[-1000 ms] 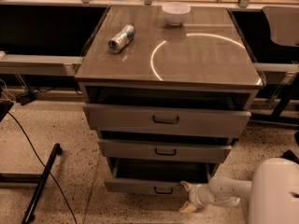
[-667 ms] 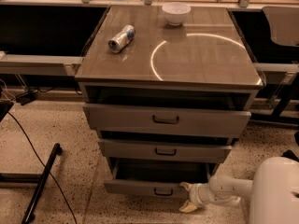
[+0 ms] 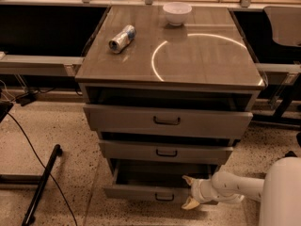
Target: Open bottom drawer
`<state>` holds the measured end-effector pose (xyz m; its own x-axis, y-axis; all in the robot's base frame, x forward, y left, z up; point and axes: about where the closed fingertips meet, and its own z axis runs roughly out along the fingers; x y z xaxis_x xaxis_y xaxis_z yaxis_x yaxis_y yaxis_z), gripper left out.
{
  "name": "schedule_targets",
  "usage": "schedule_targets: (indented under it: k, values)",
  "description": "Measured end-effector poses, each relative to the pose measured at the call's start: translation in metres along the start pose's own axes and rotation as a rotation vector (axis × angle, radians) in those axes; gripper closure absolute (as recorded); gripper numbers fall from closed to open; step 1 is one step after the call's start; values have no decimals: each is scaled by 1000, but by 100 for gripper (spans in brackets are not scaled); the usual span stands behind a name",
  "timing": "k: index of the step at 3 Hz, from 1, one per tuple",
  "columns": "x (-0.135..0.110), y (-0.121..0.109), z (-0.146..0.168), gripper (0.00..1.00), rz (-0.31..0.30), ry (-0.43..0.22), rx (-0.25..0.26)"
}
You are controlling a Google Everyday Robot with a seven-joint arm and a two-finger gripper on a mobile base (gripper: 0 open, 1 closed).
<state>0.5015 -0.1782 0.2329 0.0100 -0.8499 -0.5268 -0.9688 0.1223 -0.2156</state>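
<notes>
Standing on a speckled floor (image 3: 61, 126), a grey metal table (image 3: 197, 65) with a flat glossy top and three stacked drawers fills the middle of the view. A bulky white robot body (image 3: 282, 192) sits low at the table's right front corner. The widest grey drawer front (image 3: 122, 121) lies directly under the table's top, slightly pulled out, and the mid-width grey drawer front (image 3: 131, 150) sits below it, also a little way out. The bottom drawer (image 3: 136, 192), the slimmest grey one at the table's foot, is pulled out further than the other two, so its dark inside shows behind the flat front panel. A white jointed arm (image 3: 235, 187) reaches leftward from the robot body toward the table's base. A black pole (image 3: 42, 185) lies on the floor to the table's left. The gripper (image 3: 188, 191) is at the right end of the bottom drawer's front panel; its pale jaws stand apart, one above the panel's top edge and one lower in front of it, and I cannot tell whether they press on it. A white round bowl (image 3: 177, 12) rests near the table's back edge. A silver drinks can (image 3: 122, 38) lies on its side toward the table's left. The small dark bar handle (image 3: 164, 197) sits just left of the gripper.
</notes>
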Motion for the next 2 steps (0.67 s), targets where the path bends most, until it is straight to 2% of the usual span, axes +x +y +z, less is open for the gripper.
schedule_targets:
  k: [1,2]
  values:
    - [1,-19,4,27,-2,2,1]
    - [12,-37,20,30,29,2,-25]
